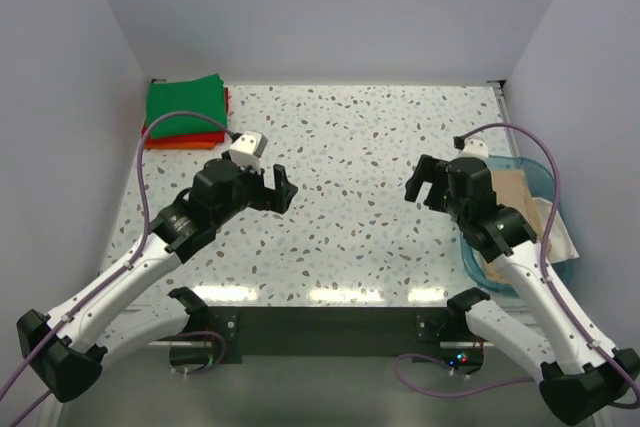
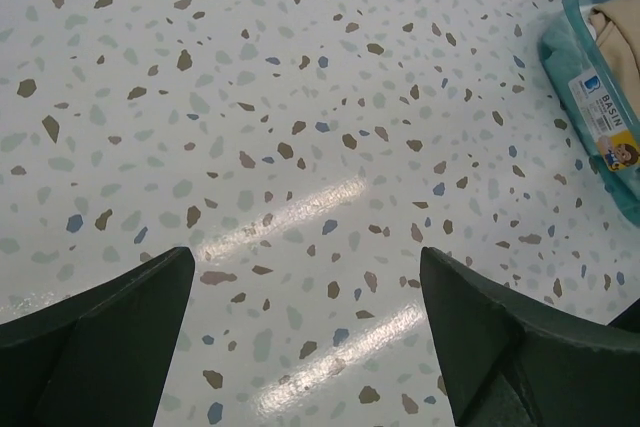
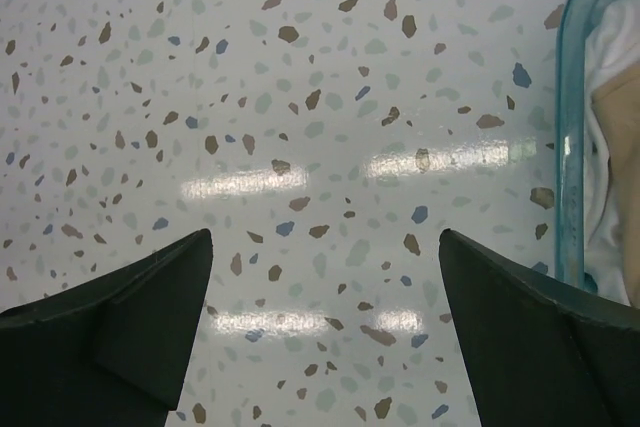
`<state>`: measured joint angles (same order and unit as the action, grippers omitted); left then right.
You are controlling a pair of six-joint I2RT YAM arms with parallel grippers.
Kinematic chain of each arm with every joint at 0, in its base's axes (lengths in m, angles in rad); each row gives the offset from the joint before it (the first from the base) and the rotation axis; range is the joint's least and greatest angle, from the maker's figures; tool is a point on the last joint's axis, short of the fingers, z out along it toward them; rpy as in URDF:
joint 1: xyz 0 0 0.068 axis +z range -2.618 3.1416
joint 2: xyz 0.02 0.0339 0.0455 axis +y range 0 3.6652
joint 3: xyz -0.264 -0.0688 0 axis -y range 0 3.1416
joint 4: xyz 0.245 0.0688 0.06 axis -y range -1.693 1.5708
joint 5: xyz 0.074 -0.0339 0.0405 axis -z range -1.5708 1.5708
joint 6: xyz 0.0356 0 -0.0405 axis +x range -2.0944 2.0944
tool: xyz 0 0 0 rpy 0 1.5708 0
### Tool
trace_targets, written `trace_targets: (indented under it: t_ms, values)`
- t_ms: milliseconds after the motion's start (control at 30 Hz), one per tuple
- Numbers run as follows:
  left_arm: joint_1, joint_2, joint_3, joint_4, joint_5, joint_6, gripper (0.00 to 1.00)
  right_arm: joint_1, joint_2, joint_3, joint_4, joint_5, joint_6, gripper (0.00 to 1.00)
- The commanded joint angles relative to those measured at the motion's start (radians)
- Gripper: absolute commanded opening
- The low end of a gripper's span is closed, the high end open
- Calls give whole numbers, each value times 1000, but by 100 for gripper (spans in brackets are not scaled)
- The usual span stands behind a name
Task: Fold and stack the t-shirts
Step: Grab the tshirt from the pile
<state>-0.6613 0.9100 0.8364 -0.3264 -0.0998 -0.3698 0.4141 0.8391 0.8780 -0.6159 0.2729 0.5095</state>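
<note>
1. The speckled table [image 1: 360,147] fills the scene from the near edge to the far wall. Its middle is bare, with light glare streaks on the surface.
2. The left arm [image 1: 150,247] reaches from the near left corner toward the middle of the table. The right arm [image 1: 530,277] reaches from the near right corner, passing over the near part of the tub.
3. A translucent blue tub [image 1: 540,169] stands at the right edge of the table, beside the right arm. A label reading "BASIN" [image 2: 600,112] shows on its wall in the left wrist view.
4. The bright green t-shirt [image 1: 185,107] lies folded in the far left corner, on top of the folded red-orange t-shirt [image 1: 185,140], whose edge shows along the near and right sides.
5. The tan-beige t-shirt [image 1: 512,197] lies crumpled in the tub. The whitish t-shirt [image 1: 562,242] is with it, spilling over the tub's right rim.
6. The left gripper [image 1: 284,189] hangs over the table left of centre, well apart from the folded pile. Its jaws are spread wide with only tabletop between them.
7. The right gripper [image 1: 416,179] hangs over the table just left of the tub. Its jaws are also spread wide and hold nothing.
</note>
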Motion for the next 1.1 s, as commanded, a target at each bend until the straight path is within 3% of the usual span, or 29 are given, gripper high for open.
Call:
trace_targets:
  t_ms: [0, 233, 400, 600, 833, 1067]
  values:
    - [6, -13, -14, 13, 37, 29, 100, 3, -17, 4, -39, 71, 6, 99]
    - [6, -16, -33, 13, 51, 25, 100, -47, 164, 145, -126, 310, -37, 99]
    - [5, 1, -26, 10, 55, 25, 100, -396, 258, 188, -67, 126, -92, 99]
    - [6, 9, -33, 13, 64, 25, 100, -628, 400, 172, 1, 10, -78, 98]
    - [6, 13, -33, 12, 60, 26, 100, -704, 569, 151, 146, -38, -65, 92]
    - [5, 17, -34, 9, 55, 26, 100, -733, 603, 73, 217, -48, -19, 73]
